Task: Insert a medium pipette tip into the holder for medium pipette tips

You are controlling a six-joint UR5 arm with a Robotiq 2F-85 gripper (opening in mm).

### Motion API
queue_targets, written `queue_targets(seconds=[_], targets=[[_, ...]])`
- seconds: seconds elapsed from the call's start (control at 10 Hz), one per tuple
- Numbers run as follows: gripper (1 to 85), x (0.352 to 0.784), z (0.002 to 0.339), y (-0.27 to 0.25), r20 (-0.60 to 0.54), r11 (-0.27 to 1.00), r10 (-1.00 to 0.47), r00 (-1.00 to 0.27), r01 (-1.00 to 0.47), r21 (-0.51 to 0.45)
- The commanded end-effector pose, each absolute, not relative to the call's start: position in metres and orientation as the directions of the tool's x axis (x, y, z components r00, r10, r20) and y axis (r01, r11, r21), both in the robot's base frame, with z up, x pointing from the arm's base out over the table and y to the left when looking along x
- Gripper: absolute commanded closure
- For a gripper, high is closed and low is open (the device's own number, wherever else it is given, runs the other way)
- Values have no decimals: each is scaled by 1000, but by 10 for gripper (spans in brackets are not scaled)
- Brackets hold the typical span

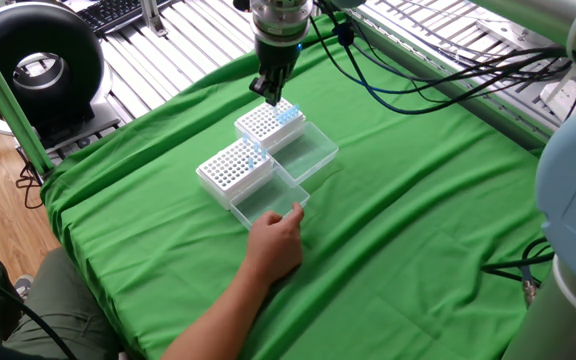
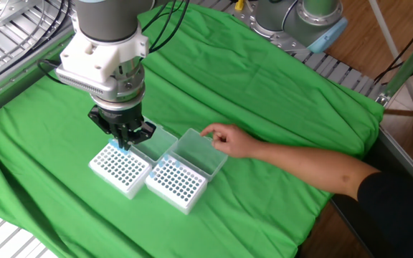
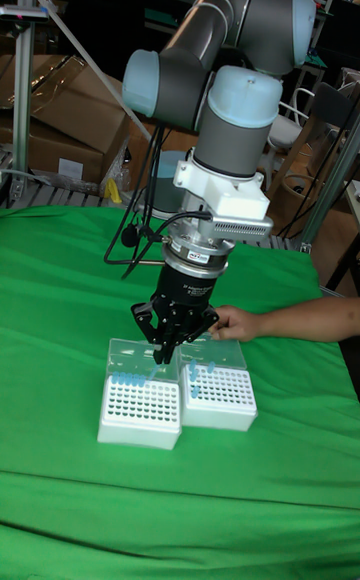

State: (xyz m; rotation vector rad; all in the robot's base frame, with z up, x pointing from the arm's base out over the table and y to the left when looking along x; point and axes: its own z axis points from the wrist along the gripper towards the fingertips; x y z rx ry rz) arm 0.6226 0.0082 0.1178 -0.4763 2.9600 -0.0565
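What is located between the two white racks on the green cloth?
Nothing: the rack under the end effector and the other rack stand side by side, apparently touching, as the other fixed view shows best. Their open clear lids adjoin too.

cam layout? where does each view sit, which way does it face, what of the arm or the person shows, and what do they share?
One fixed view: high, on the person's side, facing the gripper across the green cloth; shows wrist, cables, the person's hand.
The other fixed view: high, from the opposite side; shows the wrist over the two racks, forearm entering from the right.
Tall fixed view: above the table, looking down, facing the racks head-on; shows most of the arm.
Shared: all three see gripper, both racks, and the hand.
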Motion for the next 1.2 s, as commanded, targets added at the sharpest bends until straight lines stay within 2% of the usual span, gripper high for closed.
queue_targets(seconds=[0.0,0.5,0.6,0.8,1.1], targets=[[847,627,117,10,-151,951,-310,-939,-306,-50],[847,617,102,9,-156,943,-332,-930,-332,-26],[743,610,97,9,-144,934,-355,-924,-357,-12],[647,603,91,5,-133,923,-382,-915,-384,-9],[607,601,91,10,-136,928,-369,-920,-373,7]])
